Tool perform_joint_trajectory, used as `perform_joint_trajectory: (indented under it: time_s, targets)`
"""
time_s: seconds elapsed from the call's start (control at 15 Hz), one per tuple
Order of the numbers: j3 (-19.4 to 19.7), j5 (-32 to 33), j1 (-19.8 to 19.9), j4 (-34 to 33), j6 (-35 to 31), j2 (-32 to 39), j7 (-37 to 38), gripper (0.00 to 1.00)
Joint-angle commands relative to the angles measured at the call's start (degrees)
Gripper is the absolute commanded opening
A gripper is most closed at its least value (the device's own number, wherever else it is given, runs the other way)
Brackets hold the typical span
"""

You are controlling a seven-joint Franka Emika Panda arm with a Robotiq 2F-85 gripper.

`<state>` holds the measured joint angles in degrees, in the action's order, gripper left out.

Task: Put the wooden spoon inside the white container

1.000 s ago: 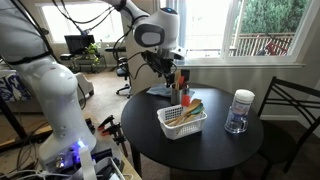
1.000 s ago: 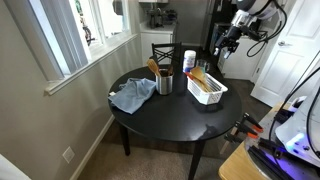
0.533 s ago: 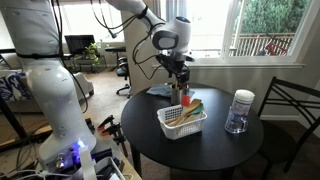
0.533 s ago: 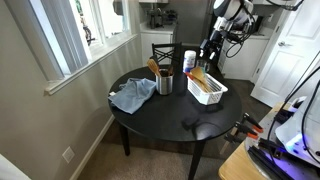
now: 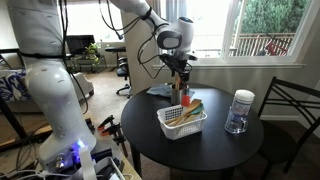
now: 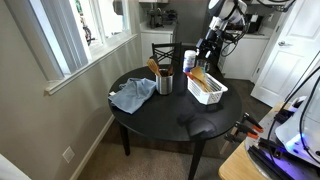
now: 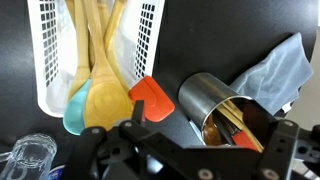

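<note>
Seemingly the wooden spoon point(image 6: 153, 67) stands in the steel cup point(image 7: 213, 103), right of centre in the wrist view, and another lies in the white container point(image 7: 45, 50) at upper left (it already holds spatulas point(image 7: 100, 95)). The tool point(image 7: 208, 150) hangs above, jaws spread and empty. It could pinch the wrong handle in that crowded cup, or tip the cup when lifting. The wrist and exterior views show the cup's contents; the exterior views also show the tool's height over the table point(image 5: 215, 150).

Jar point(image 5: 240, 110): no readable label.
Basket point(image 7: 48, 60): no readable marking.
Steel cup point(image 7: 203, 98): no readable brand or number.
</note>
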<state>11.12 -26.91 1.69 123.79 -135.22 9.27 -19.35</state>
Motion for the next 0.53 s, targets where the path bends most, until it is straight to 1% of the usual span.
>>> perform_joint_trajectory:
  time_s: [0.0, 0.2, 0.27, 0.33, 0.47]
  targets:
    - [-2.9, 0.7, 2.9, 0.0, -0.1, -0.1, 0.5, 1.00]
    - [-2.9, 0.7, 2.9, 0.0, -0.1, -0.1, 0.5, 1.00]
    - [-3.2, -0.8, 3.4, -1.1, -0.6, 0.9, -2.8, 1.00]
    - [-3.5, -1.5, 4.2, -2.2, 0.1, 1.9, -4.5, 1.00]
    - [-4.1, -1.0, 6.1, -5.3, 0.3, 4.6, -5.7, 1.00]
